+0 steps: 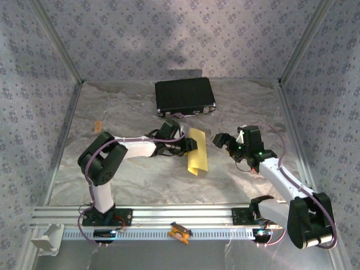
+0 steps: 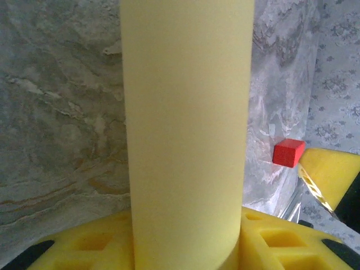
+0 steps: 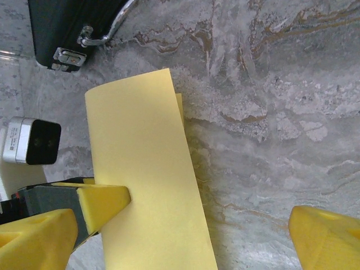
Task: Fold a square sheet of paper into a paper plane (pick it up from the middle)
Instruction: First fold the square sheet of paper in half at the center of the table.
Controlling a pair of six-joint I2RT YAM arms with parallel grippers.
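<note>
Surface: grey marbled table [image 1: 129, 174]; black case [image 1: 185, 95] at the far edge.
Sheet: square sheet of paper [image 1: 197, 152], bent over double, mid-table, between the grippers.
Left gripper [image 1: 187, 145]: clamped on the sheet's left side.
Right gripper [image 1: 228, 142]: jaws spread wide, empty, just right of the sheet.
Procedure: align free edges squarely before creasing; hold the left grip firm.
</note>
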